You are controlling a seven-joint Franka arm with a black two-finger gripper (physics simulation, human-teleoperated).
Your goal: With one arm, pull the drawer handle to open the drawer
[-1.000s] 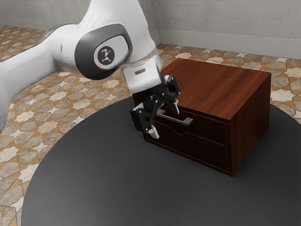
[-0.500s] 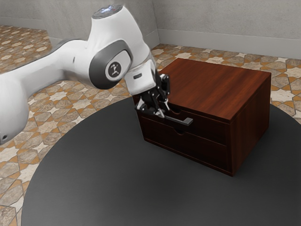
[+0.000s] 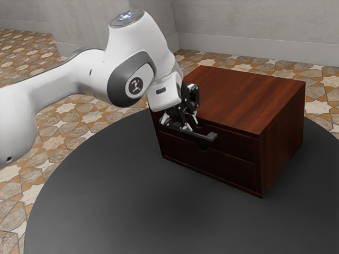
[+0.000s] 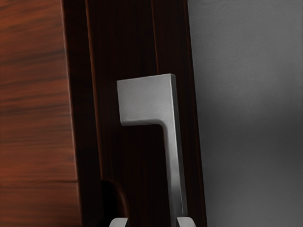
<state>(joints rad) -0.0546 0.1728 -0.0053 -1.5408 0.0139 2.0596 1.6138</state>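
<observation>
A dark wooden cabinet [image 3: 243, 98] with two stacked drawers stands on the round black table [image 3: 132, 201]. The upper drawer [image 3: 235, 144] sits flush with the lower one and carries a grey bar handle [image 3: 205, 135]. My gripper [image 3: 185, 125] is at the handle's end nearer the exterior view's left, pressed close to the drawer front. In the wrist view the handle [image 4: 163, 113] runs away from the hand, and the two fingertips [image 4: 119, 221] straddle its bar. One fingertip lies against the bar while the other stands apart from it, so the gripper is open.
The cabinet sits at the table's far right part in the exterior view. The lower drawer [image 3: 217, 164] has a notch under the handle. Patterned floor tiles [image 3: 63, 106] and a grey wall [image 3: 254, 21] surround the table.
My hand has risen and moved toward the cabinet, going from in front of the drawer to the handle's end. The fingers, spread wide a second ago, now sit close around the bar. The drawer has not moved.
</observation>
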